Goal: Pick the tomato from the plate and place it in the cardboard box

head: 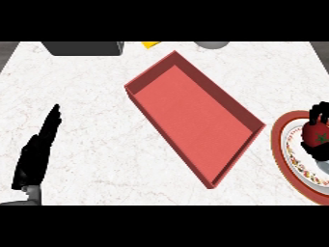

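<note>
A red tomato (319,135) with a green stem sits on a white plate with a red rim (286,159) at the counter's right edge. My right hand (328,149) is curled round the tomato, fingers above it and thumb side below, partly hiding it. A long red open box (195,116) lies diagonally across the middle of the counter, nothing inside it. My left hand (35,154) rests open at the lower left, fingers straight and pointing away, apart from everything.
Along the far edge stand a dark grey block (83,48), a small yellow thing (150,44) and a grey round thing (211,44). The counter (89,96) is white marble, with dark floor beyond its left and right edges.
</note>
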Controlling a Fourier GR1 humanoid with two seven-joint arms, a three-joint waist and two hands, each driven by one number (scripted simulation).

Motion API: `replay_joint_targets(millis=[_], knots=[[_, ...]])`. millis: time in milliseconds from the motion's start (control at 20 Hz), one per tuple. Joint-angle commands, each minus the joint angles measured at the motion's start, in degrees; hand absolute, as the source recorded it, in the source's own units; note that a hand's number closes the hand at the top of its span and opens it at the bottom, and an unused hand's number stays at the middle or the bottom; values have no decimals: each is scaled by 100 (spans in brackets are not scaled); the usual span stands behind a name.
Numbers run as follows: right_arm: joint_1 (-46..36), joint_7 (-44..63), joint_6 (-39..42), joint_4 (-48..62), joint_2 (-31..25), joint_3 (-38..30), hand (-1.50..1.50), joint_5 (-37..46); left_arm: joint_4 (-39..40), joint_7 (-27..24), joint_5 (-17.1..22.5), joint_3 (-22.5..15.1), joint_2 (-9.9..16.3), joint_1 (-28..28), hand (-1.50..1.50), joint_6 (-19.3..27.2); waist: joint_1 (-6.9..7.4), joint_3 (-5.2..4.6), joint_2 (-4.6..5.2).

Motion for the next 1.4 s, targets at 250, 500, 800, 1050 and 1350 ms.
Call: replay_joint_targets(millis=[250,500,800,1050,1350], knots=[[-431,-452,975,-1420,506,-553,150,-2048,-149,198,234,253,239,-16,0,-245,-10,0,-19],[-596,389,1375,-2411,938,-307,150,-2430,-52,22,-93,-67,-149,16,0,53,20,0,1],[-1915,2115,1903,-2691,1086,-13,150,-2631,-171,-60,18,37,11,284,0,-212,84,-2,8],[-2322,2382,1423,-2149,1607,607,150,-2013,-303,210,-98,-2,-125,124,0,-110,76,2,14],[-3198,2683,1261,-875,2048,1039,150,-1550,-47,-54,192,381,227,-64,0,-436,124,0,28]])
